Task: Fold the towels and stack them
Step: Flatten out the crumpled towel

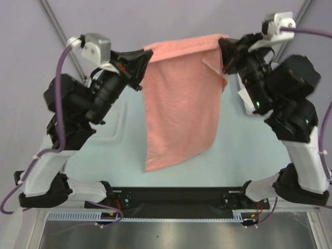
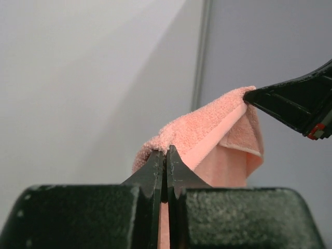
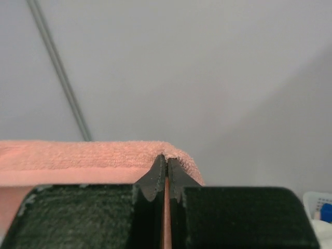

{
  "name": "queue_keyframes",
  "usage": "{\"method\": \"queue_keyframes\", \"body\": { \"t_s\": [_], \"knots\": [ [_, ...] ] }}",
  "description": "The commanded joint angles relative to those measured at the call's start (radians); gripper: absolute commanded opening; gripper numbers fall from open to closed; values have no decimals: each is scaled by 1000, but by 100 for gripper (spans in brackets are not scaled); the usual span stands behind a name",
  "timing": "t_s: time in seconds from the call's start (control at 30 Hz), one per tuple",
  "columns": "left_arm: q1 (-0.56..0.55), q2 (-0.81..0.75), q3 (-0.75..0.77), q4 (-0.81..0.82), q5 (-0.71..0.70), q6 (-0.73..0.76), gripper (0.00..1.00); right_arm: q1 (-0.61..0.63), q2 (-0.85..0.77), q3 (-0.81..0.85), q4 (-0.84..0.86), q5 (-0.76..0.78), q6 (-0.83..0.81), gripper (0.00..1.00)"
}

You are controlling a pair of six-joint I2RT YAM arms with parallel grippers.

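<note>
1. Your two arms hold one salmon pink terry cloth towel (image 1: 181, 104) in the air, above the pale blue table top (image 1: 249, 145).
2. Your left gripper (image 1: 145, 56) has its two black fingers pressed together on the towel's upper left corner. In the left wrist view, a ridge of pink terry rises just above the closed fingertips.
3. Your right gripper (image 1: 226, 52) is also pinched tight on the towel, at the upper right corner. In the right wrist view, the pink edge runs off to the left from the closed tips, level and taut.
4. The top edge of the towel stretches between the two grippers, sloping a little upward toward the right one in the overhead view.
5. The rest of the cloth hangs from that edge as one long panel toward the arm bases. Its lower edge slants, with the left corner nearer the bases than the right.
6. Near the right gripper, a narrow flap of towel is folded over and hangs in front of the main panel.
7. You cannot tell from these views whether the hanging lower edge touches the table.
8. At the lower right of the right wrist view, part of a white perforated plastic basket (image 3: 315, 198) shows. Something blue (image 3: 326, 211) lies inside it, too little visible to identify.
</note>
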Motion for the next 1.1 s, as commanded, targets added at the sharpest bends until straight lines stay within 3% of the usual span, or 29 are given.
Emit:
{"method": "queue_keyframes", "body": {
  "t_s": [0.0, 0.13, 0.3, 0.37, 0.43, 0.6, 0.77, 0.93, 1.07],
  "knots": [
    [122, 60, 93, -3, 68, -54, 1, -322, 75, 87, -101, -277, 163, 0],
    [304, 139, 103, -8, 202, -164, 0, -654, 162, 46, -66, -721, 324, 0],
    [522, 238, -26, 130, 357, -304, 0, -849, 312, -101, 133, -999, 432, 0],
    [597, 328, -5, 176, 403, -344, 0, -877, 389, -80, 213, -1014, 452, 0],
    [657, 470, 72, 173, 440, -356, 0, -910, 540, 54, 219, -1037, 485, 0],
    [729, 756, 377, 147, 523, -391, 0, -947, 816, 354, 212, -1063, 544, 0],
    [771, 908, 411, 199, 523, -420, 0, -951, 899, 261, 364, -1057, 566, 0],
    [803, 911, 303, 253, 491, -433, 0, -946, 949, 215, 404, -1048, 559, 0],
    [827, 931, 308, 241, 493, -454, 0, -946, 977, 216, 407, -1026, 552, 0]
  ]
}}
